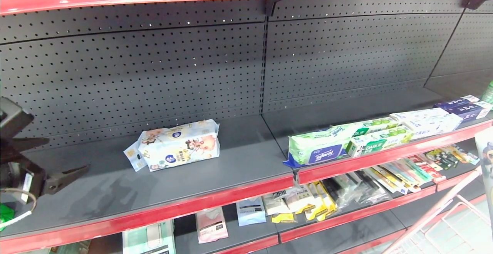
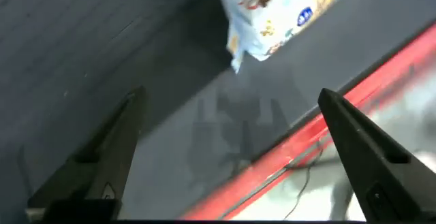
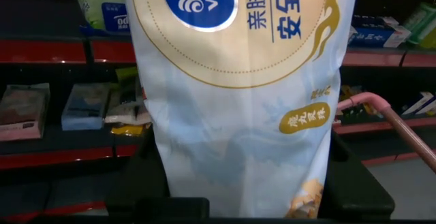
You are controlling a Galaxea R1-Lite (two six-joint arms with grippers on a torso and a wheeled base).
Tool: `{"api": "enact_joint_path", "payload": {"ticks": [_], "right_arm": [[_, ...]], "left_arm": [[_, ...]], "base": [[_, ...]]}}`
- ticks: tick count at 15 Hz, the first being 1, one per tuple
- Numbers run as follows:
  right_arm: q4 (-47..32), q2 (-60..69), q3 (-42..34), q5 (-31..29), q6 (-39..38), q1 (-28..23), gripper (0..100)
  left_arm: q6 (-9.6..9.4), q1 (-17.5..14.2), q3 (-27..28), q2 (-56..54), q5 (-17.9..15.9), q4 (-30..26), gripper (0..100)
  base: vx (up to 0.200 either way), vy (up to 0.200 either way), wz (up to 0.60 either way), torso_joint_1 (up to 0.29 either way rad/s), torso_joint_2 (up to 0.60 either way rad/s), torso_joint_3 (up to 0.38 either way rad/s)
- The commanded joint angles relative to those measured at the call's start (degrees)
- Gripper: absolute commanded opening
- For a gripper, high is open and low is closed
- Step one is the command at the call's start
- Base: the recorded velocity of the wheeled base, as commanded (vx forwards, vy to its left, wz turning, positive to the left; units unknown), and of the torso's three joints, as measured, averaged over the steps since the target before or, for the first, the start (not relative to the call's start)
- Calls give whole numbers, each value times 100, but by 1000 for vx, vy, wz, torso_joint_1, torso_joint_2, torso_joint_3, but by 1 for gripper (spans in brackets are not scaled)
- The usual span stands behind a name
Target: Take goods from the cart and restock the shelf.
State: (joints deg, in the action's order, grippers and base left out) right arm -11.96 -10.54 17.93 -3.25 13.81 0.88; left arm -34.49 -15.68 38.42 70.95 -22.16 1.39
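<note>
pale tissue pack (image 3: 238,115) in r gripper (image 3: 245,186), pink cart rail (image 3: 402,125) + stocked shelves (image 3: 54,50) behind

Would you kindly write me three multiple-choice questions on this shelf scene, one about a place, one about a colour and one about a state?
1. Where does the cartoon-printed tissue pack lie?
A) on the left section of the shelf
B) in the pink cart
C) on the shelf below

2. What colour is the shelf's front edge?
A) blue
B) red
C) yellow

3. How is the left gripper?
A) shut on a box
B) shut on a tissue pack
C) open, holding nothing

Answers:
1 A, it lies flat on the grey left section.
2 B, the strip along the front is red.
3 C, its fingers stand apart over bare shelf.
</note>
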Motion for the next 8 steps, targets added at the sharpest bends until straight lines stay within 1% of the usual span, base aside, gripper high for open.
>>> {"api": "enact_joint_path", "payload": {"ticks": [1, 2, 3, 4, 5, 6, 7, 8], "right_arm": [[1, 9, -18, 0, 16, 0, 0], [-8, 9, -27, 0, 34, 9, 0], [-8, 9, -88, 0, 43, 0, 0], [1, 9, -123, 0, 51, 0, 0], [1, 9, -141, 0, 122, 0, 0], [1, 9, -150, 0, 166, 0, 0], [1, 9, -150, 0, 174, 0, 0], [1, 17, -194, 0, 183, 0, 0]], "left_arm": [[-647, 161, 816, 1721, -508, -121, 100], [-673, 293, 1053, 1949, -517, -262, 100], [-779, 390, 1273, 2169, -517, -394, 100], [-937, 469, 1519, 2441, -517, -534, 100], [-1166, 548, 1651, 2687, -526, -631, 100], [-1333, 566, 1800, 2916, -526, -675, 100], [-1473, 636, 2020, 3179, -526, -675, 100], [-1570, 662, 2222, 3390, -526, -684, 100]], "base": [[0, 0, 0, 0, 0, 0], [0, 0, 0, 0, 0, 0], [0, 0, 0, 0, 0, 0], [0, 0, 0, 0, 0, 0], [0, 0, 0, 0, 0, 0], [0, 0, 0, 0, 0, 0], [0, 0, 0, 0, 0, 0], [0, 0, 0, 0, 0, 0]]}}
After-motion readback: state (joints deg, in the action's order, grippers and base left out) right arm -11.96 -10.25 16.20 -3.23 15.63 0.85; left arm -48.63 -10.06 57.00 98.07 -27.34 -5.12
